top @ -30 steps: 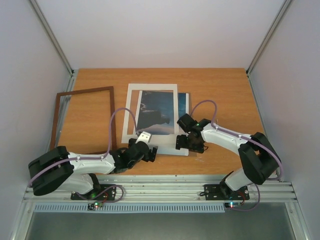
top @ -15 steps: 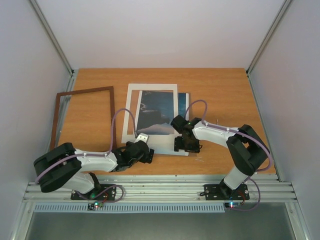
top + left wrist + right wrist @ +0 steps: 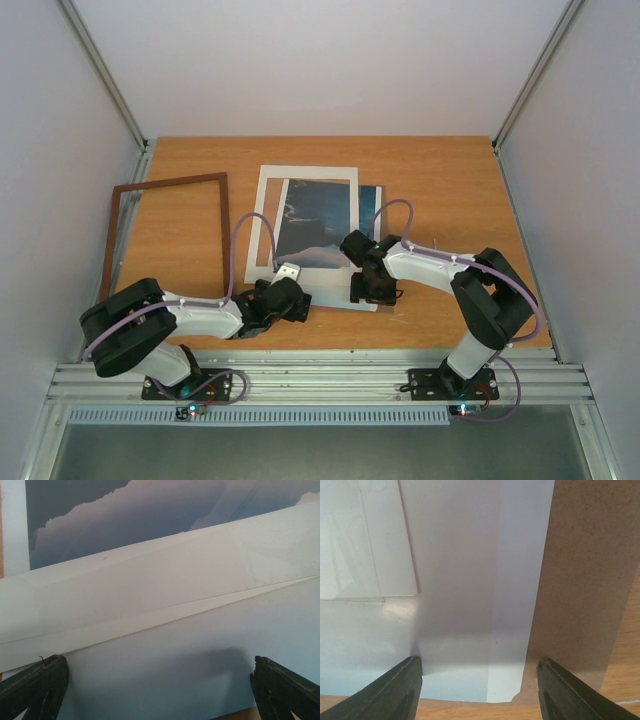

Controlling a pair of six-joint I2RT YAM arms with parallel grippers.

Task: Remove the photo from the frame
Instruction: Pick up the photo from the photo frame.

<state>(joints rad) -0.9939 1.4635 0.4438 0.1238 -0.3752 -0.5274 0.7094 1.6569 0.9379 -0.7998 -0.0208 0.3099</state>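
Now the photo (image 3: 315,225) is lying under the cream mat (image 3: 263,220), long side pointing away from the arms, frame (image 3: 170,182) off to its left. L gripper (image 3: 298,296) & R gripper (image 3: 372,289) are hanging at its near edge, jaws apart on both; R looks closer.

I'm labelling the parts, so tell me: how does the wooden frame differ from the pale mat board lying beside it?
The frame is a thin, dark reddish-brown border; the mat board is a wider, pale one. Bare table shows through the frame's opening, while the photo shows through the mat board's. The frame lies alone at the left; the mat board sits mid-table on the photo. Both lie flat, rectangular with a rectangular opening.
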